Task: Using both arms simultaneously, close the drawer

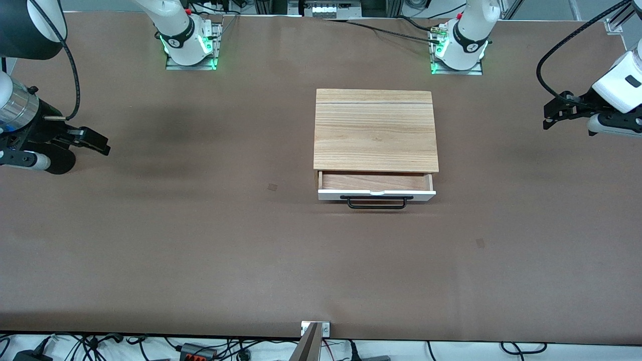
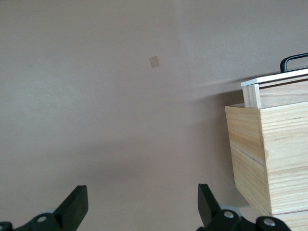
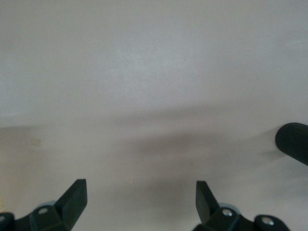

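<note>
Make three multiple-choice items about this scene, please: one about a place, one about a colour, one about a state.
1. Where does the drawer stick out of the wooden box?
A. on the side nearer to the front camera
B. on the side toward the robot bases
C. out of the top

2. What colour is the drawer's handle?
A. white
B. black
C. red

3. How are the left gripper and the right gripper?
A. both shut on the handle
B. one open, one shut
C. both open and holding nothing

Answers:
1 A, since the white front panel lies lower in the front view than the box.
2 B, the bar is dark against the white panel.
3 C, each wrist view shows the fingers wide apart over bare table.
</note>
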Action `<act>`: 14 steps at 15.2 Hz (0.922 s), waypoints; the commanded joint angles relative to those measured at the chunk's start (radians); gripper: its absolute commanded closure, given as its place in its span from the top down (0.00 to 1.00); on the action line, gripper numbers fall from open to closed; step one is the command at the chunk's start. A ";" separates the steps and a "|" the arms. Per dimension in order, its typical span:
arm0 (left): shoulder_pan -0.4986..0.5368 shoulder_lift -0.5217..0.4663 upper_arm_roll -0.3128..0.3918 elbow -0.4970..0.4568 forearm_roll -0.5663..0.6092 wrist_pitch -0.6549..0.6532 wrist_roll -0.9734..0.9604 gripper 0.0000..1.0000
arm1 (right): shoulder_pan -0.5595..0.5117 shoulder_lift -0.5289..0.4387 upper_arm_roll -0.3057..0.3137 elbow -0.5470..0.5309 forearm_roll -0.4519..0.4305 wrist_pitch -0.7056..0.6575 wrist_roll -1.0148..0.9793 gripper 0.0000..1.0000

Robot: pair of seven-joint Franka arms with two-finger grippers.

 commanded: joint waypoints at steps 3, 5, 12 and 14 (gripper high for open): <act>-0.001 0.016 0.001 0.039 0.017 -0.009 -0.005 1.00 | -0.013 -0.016 0.014 -0.006 -0.005 -0.010 -0.001 1.00; -0.001 0.022 -0.001 0.041 0.018 -0.011 -0.008 1.00 | -0.012 -0.016 0.014 -0.006 -0.005 -0.010 -0.006 1.00; -0.001 0.025 0.002 0.052 0.018 -0.046 -0.008 1.00 | 0.005 -0.012 0.020 -0.006 -0.005 -0.010 0.005 1.00; -0.001 0.030 -0.004 0.064 0.018 -0.055 -0.010 1.00 | 0.005 -0.012 0.019 -0.006 -0.005 -0.010 0.005 1.00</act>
